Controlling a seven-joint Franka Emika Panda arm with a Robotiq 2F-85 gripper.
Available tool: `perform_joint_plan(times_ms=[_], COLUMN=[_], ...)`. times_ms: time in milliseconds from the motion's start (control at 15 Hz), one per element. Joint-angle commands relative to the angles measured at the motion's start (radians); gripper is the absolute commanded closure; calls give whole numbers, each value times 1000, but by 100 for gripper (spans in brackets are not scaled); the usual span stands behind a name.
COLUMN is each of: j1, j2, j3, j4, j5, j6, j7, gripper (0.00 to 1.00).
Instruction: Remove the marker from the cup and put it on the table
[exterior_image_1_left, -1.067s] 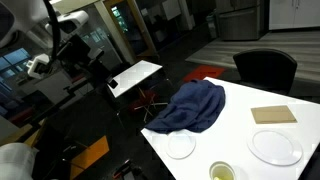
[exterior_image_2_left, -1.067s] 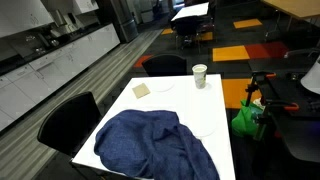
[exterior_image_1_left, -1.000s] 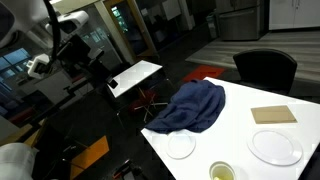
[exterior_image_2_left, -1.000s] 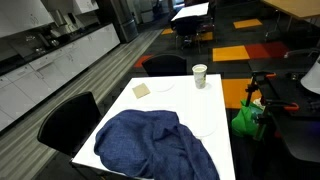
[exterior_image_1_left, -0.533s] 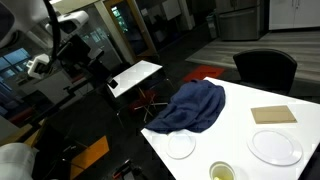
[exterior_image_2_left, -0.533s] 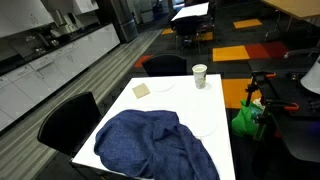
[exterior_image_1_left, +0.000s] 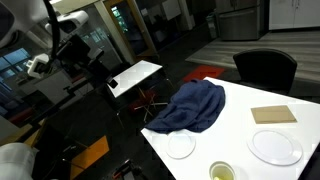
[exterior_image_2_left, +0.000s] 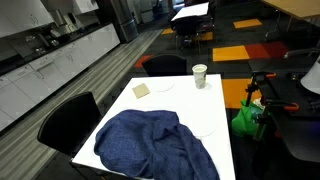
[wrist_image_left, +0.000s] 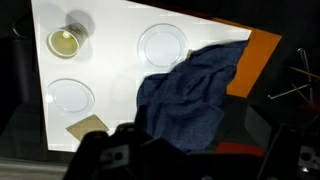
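The gripper (wrist_image_left: 185, 158) hangs high and well apart from the table (wrist_image_left: 120, 70). Its two dark fingers show wide apart at the near edge of the wrist view, so I can tell that its jaws are parted. The cup (wrist_image_left: 68, 40) stands at the far left corner there, beyond the blue cloth (wrist_image_left: 190, 95). The marker cannot be picked out from the cup's yellowish inside, but it probably stands near upright, so the move is likely a long reach far and left, then straight down.

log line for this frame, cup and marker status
cup: upright near table corner, untouched | marker: not discernible | cloth: heaped on table, apart from cup
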Motion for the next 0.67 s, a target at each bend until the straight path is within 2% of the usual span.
perform_joint_plan(times_ms=[0, 600], j1=[-15, -107], j2=[-3, 91], j3=[13, -28], j4=[-7, 22], j5=[-13, -104], j6=[39, 115], j7=[2, 16], gripper=[0, 0])
